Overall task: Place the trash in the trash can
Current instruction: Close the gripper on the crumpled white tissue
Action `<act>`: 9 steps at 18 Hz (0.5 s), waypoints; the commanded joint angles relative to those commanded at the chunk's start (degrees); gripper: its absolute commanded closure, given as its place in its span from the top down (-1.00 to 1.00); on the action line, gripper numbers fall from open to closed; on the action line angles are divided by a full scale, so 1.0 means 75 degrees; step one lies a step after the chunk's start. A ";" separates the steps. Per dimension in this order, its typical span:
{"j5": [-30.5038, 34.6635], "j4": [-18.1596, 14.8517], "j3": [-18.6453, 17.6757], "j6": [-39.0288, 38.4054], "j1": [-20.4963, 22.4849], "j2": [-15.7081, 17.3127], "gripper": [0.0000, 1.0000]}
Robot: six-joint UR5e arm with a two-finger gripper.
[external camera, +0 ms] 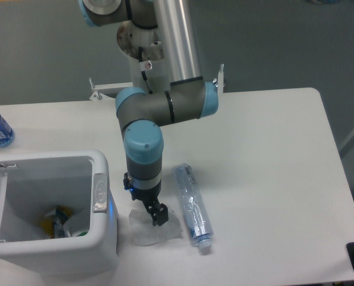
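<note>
**Lighting and picture quality: fixed overhead view**

Illumination: even, diffuse, moderately bright, with a cool bluish cast. White rectangular table top reads pale grey-white, not blown out. Shadows: soft and faint, one under the grey-and-blue robot arm, a darker interior in the white rectangular plastic trash can. Glare: a bright streak down the arm's silver tube; small glints on the crushed clear plastic bottle. Sharpness: generally soft, low resolution, fine detail smeared. A small blue indicator light glows by the wrist.
</note>
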 joint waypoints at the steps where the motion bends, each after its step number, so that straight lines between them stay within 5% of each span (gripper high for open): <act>1: 0.0000 0.0000 0.0012 -0.0012 0.0000 0.0000 -0.05; 4: 0.0000 0.0000 0.0234 -0.0035 0.0035 -0.0256 -0.93; 6: -0.0023 0.0000 0.0550 -0.0234 0.0140 -0.0503 -1.00; 9: -0.0059 -0.0094 0.0564 -0.0281 0.0304 -0.0201 -1.00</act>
